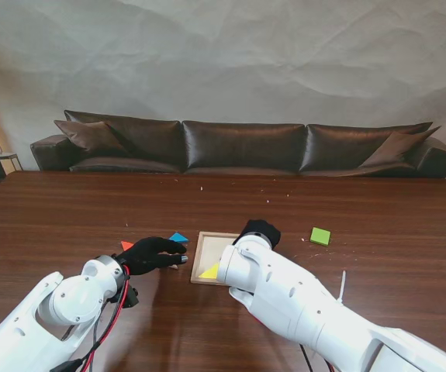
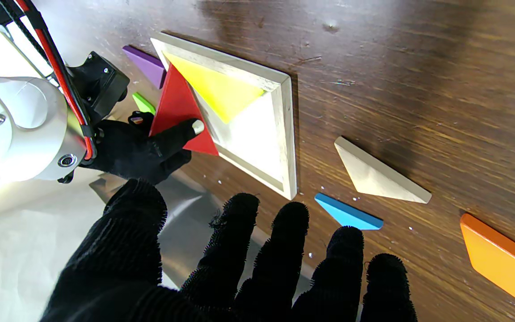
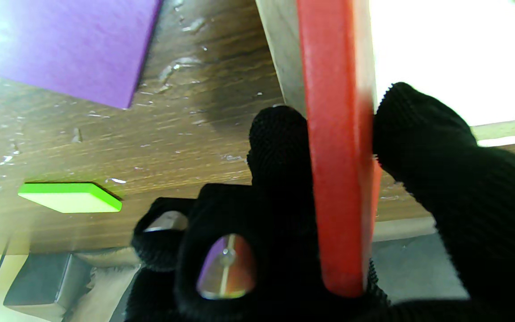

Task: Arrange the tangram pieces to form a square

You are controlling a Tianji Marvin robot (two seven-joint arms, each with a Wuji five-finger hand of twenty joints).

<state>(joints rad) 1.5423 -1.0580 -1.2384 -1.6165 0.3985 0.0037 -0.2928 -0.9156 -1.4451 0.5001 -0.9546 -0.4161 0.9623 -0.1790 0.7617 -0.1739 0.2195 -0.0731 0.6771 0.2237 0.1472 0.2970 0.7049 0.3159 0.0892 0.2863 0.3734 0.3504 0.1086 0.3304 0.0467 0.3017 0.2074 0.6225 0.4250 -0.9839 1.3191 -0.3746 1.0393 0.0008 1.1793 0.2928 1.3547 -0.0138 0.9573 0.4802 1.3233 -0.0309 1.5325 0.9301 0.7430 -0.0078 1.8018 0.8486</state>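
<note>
Tray [image 2: 284,129] interior: yellow triangle [image 2: 217,91] lies along one side, rest bare. Right hand [image 2: 150,150] w/ red triangle [image 2: 179,114] blocks tray's far edge from left wrist cam. Left hand [image 2: 257,264] side: blue piece [image 2: 349,213], wood triangle [image 2: 376,172], orange piece [image 2: 503,261] lie apart, gaps btwn them. Purple [image 3: 67,44] & green [image 3: 72,197] pieces crowd table beyond right hand.

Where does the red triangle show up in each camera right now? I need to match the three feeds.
Stand view: not visible, hidden behind the right arm at the wooden frame.
Left wrist view: red triangle tilted over the frame's edge, beside the yellow triangle, pinched by the right hand.
Right wrist view: seen edge-on, centre, between the fingers.
Shared landmark: the wooden frame.
</note>
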